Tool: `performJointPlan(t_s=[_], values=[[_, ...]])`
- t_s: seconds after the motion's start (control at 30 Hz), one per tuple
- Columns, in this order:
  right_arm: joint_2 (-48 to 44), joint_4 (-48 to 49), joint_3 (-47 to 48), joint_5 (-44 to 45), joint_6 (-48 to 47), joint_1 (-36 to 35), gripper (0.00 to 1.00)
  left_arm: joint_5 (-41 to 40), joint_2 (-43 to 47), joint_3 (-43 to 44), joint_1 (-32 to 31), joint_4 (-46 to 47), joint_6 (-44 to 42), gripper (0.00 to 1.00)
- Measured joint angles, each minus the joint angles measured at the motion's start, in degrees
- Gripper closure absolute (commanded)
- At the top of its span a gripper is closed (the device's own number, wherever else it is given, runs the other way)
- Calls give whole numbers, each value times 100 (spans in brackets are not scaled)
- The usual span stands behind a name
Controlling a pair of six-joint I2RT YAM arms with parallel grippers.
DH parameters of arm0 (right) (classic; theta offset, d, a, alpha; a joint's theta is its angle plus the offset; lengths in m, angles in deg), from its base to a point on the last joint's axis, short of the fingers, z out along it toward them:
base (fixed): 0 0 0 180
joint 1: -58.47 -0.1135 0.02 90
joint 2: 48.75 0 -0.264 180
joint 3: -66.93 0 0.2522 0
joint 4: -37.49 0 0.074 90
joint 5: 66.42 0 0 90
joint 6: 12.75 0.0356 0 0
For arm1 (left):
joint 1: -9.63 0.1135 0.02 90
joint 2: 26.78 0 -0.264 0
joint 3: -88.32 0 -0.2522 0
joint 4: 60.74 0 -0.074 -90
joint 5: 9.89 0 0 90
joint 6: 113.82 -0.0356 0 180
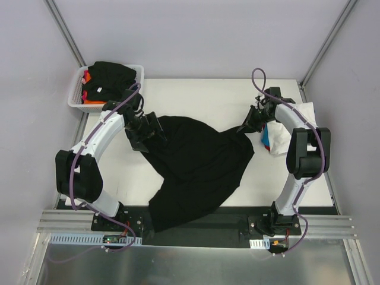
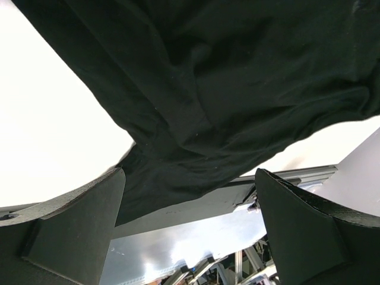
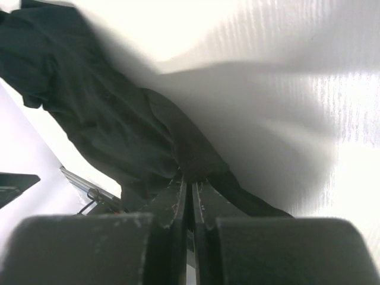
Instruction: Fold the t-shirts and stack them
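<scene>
Black t-shirt (image 1: 199, 169): right gripper (image 1: 247, 127) clamped on its 2 o'clock corner, apparently to draw it flat — left gripper (image 1: 148, 132), jaws wide and empty, hovers at 10 o'clock.

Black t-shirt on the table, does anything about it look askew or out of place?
Yes. The black t-shirt lies rumpled and slanted, its lower end draped past the near edge of the table onto the arms' base plate. The right hand is shut on one corner, stretching it into a point.

Two arms (image 1: 98, 133) (image 1: 306, 142), one table (image 1: 202, 98), one basket (image 1: 75, 95), two black t-shirts (image 1: 199, 163) (image 1: 110, 76), one white t-shirt (image 1: 309, 113), one orange t-shirt (image 1: 89, 101).
</scene>
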Motion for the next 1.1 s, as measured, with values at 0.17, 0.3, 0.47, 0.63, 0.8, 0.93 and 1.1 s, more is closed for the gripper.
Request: performJointPlan(t_s=[0.17, 0.3, 0.47, 0.63, 0.8, 0.93, 1.1], values=[[-114, -170, 214, 83, -2, 0, 99, -2, -63, -11, -24, 2, 2, 8], [-295, -310, 249, 345, -2, 2, 99, -4, -111, -22, -76, 7, 4, 8], [-745, -411, 249, 785, 0, 9, 99, -4, -133, -44, -114, 26, 7, 8], [-1115, -560, 378, 1032, 2, 17, 99, -4, -219, -44, -116, 57, 7, 8], [-1172, -673, 699, 1215, 13, 20, 99, 2, -376, -44, -188, 109, 7, 8], [-1246, -763, 710, 1399, 11, 20, 99, 4, -529, -42, -227, 173, 7, 8], [-1246, -844, 699, 1379, -33, 26, 99, -7, -664, -42, -289, 210, 7, 8]])
